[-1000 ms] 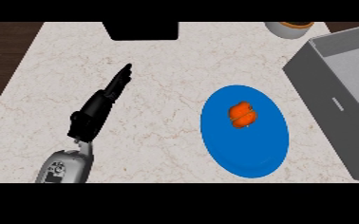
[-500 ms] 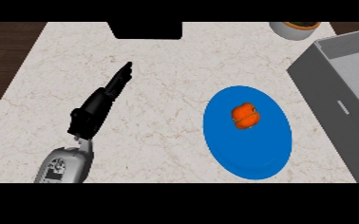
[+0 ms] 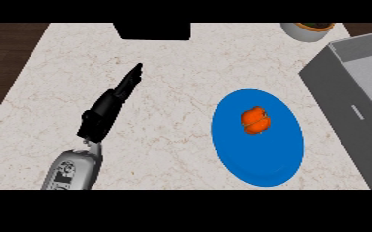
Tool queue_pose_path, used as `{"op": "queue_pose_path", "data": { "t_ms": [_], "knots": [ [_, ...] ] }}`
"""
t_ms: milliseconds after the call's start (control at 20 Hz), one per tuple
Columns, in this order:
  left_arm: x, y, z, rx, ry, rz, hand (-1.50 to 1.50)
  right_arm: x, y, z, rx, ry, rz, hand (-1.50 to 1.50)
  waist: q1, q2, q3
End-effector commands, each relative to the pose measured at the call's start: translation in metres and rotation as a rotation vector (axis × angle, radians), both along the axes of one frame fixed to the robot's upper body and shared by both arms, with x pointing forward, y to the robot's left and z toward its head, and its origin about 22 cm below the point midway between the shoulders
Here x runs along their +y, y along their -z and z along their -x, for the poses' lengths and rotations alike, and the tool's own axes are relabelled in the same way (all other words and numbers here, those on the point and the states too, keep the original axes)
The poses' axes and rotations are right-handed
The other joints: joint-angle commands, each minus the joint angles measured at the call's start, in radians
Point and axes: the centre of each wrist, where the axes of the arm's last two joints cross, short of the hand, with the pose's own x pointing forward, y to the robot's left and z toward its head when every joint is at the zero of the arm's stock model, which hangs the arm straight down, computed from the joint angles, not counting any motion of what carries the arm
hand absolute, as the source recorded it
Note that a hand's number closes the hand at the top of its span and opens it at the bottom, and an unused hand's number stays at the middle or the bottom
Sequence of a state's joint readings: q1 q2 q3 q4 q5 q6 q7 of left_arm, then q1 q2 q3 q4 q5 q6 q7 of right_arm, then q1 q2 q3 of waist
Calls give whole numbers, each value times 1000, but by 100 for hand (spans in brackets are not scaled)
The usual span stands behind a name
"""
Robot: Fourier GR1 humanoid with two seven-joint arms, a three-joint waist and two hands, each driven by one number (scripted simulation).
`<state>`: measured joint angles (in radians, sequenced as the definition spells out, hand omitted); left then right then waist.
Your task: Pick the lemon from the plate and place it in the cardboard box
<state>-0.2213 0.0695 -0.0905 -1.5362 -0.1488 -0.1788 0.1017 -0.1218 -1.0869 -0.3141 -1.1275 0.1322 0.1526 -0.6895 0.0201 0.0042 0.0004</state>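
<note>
An orange fruit lies on the blue plate, well right of the left robot hand, which stretches straight-fingered and empty over the bench.

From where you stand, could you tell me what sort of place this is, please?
Probably a kitchen counter: a pale marbled worktop, a blue plate with an orange fruit on it, and what looks like a bowl at the far edge.
</note>
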Motion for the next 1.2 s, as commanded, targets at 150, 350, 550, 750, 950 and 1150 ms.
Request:
{"op": "queue_pose_path", "data": {
  "t_ms": [150, 350, 550, 750, 950, 1150],
  "knots": [
    [14, -9, -3, -15, 23, -8, 0, 10, 52, -44, 55, 26, 49, 150, 12, 3, 1],
    [3, -3, -4, 3, 30, 21, 0, 25, 76, -57, 234, 84, -118, -150, 13, 3, 1],
    [4, -3, 3, 3, 12, -7, 0, 2, 91, -54, 297, 49, -144, -150, 14, 4, 2],
    [-4, 8, 7, 2, 6, 0, 0, 9, 99, -69, 246, -14, -258, -150, 6, 3, 2],
    [-4, 6, 6, -7, 15, 9, 0, -3, 99, -63, 99, -27, -547, -150, 3, 6, 3],
    [2, 1, 10, -14, 13, 5, 0, -29, 72, -51, 62, -22, -762, -150, 13, 5, 4]
  ]
}}
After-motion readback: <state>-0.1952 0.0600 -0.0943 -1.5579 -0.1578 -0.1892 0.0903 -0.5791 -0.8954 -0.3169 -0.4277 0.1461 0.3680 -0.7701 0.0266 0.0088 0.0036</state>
